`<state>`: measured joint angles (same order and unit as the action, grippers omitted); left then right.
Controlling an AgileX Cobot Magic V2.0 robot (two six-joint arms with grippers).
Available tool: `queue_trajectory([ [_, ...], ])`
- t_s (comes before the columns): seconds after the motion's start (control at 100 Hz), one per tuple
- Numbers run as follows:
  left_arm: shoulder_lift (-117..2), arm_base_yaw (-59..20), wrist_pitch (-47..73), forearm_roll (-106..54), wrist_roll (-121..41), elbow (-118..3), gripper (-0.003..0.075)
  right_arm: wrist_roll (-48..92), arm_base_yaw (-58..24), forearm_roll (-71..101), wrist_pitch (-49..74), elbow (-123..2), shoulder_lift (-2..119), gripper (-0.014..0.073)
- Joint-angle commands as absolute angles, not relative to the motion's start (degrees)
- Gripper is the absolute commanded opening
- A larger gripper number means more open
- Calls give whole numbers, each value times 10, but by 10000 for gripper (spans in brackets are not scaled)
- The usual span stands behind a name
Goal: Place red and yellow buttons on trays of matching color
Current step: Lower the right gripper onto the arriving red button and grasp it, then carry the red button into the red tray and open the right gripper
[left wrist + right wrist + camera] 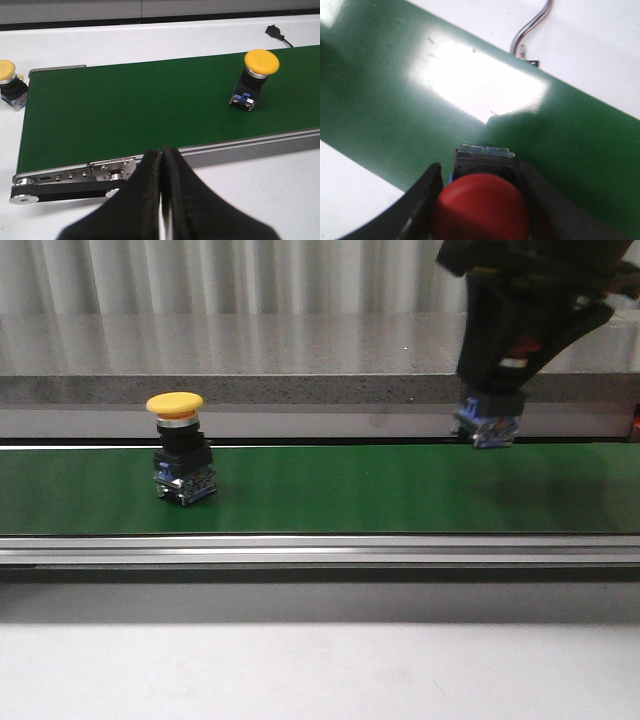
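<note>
A yellow button [176, 405] on a black body stands upright on the green belt [330, 490] at the left; the left wrist view shows this yellow button [261, 62] too. A second yellow button [7, 70] sits on the white table off the belt's end. My right gripper [492, 390] hangs above the belt's right part, shut on a red button [481, 207], whose blue-and-black base [487, 427] shows below the fingers. My left gripper [162, 155] is shut and empty, short of the belt's near rail. No trays are in view.
A metal rail [320, 552] runs along the belt's front edge, and a grey ledge [250, 390] runs behind it. A cable [532, 27] lies on the white table beyond the belt. A black plug [276, 33] lies on the table past the belt.
</note>
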<state>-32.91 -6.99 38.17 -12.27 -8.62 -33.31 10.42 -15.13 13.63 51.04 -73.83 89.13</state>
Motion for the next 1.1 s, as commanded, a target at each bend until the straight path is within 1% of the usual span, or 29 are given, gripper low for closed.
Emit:
queue_trajectory([
  [0.0, -329, -75, 348, -134, -86, -350, -20, 102, -110, 142, 494, -756, 842, 164],
  [0.16, -329, -75, 348, -134, -86, -350, -20, 101, -11, 142, 499, -756, 815, 164],
  [0.45, -329, -75, 348, -134, -86, -350, -20, 65, 179, 142, 506, -756, 820, 164],
  [0.59, -329, -75, 348, -134, -86, -350, -20, 26, 244, 142, 498, -756, 842, 164],
  [0.78, -329, -75, 348, -134, -86, -350, -20, 14, 280, 142, 471, -756, 891, 164],
  [1.09, -329, -75, 348, -134, -86, -350, -20, 7, 287, 142, 387, -756, 953, 164],
])
